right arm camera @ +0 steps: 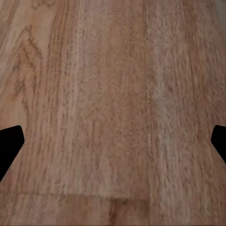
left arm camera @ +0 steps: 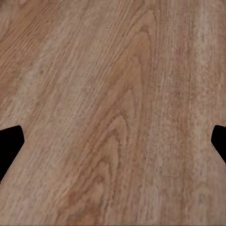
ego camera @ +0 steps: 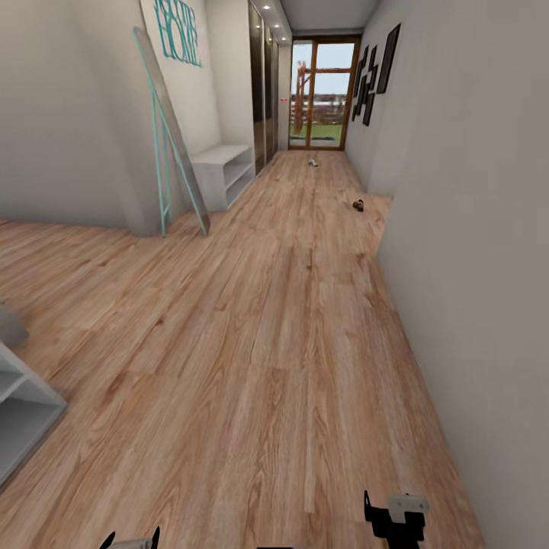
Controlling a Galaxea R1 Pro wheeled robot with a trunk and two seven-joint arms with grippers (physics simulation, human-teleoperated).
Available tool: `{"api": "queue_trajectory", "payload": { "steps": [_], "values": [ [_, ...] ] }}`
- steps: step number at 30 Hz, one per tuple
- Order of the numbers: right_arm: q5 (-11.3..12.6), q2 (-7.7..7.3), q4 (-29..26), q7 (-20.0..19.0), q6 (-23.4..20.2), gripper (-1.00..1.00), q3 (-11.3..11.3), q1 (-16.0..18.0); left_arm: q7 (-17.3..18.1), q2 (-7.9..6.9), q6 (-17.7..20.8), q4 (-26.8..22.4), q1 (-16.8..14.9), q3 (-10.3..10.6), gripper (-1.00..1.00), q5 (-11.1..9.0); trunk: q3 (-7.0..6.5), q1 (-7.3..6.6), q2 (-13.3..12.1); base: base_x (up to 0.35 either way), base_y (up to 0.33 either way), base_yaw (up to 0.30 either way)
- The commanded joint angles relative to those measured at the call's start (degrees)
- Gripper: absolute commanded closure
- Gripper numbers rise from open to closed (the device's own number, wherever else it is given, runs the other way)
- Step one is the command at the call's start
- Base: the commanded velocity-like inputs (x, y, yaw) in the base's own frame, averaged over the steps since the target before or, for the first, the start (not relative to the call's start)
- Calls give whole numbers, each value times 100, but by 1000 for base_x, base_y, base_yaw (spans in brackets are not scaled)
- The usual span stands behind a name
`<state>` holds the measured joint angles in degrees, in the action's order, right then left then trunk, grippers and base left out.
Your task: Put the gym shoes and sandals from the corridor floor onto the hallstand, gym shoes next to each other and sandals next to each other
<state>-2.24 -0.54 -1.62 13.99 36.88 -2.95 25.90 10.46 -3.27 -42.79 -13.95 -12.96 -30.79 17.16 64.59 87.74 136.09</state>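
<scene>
Though far down the corridor floor (ego camera: 290,320), a sandal (ego camera: 357,204) and a gym shoe (ego camera: 313,162) should be light and pliable; grip heel or strap. Both end effectors (left arm camera: 113,141) (right arm camera: 113,141) gape empty.

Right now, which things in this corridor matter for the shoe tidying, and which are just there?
Job:
gym shoe, far down the corridor floor
sandal, by the right wall
hallstand

Just there:
leaning mirror
wall pictures
glass door
grey shelf
</scene>
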Motion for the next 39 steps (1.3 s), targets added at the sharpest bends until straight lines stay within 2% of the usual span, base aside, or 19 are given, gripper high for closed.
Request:
{"api": "queue_trajectory", "payload": {
  "steps": [1, 19, 28, 39],
  "values": [
    [-24, 0, 4, 50, 3, -100, -31, 3, 26, 2, -19, 2, -4, -49, -100, 42, 4, 2, 1, 338, 0, 0],
    [-15, 1, 4, 64, 3, -100, -31, 3, 26, 2, -19, 7, -4, -49, -100, 42, 4, 2, 1, 338, 0, -3],
    [-7, 9, 4, 67, 3, -100, -32, 3, 26, 2, -22, 7, -4, -51, -100, 42, 4, 2, 1, 338, 0, -154],
    [-14, 49, 11, 53, -6, -100, -39, 3, 26, 2, -27, 7, -4, -57, -100, 42, 4, 2, 1, 338, 0, -24]
  ]
}}
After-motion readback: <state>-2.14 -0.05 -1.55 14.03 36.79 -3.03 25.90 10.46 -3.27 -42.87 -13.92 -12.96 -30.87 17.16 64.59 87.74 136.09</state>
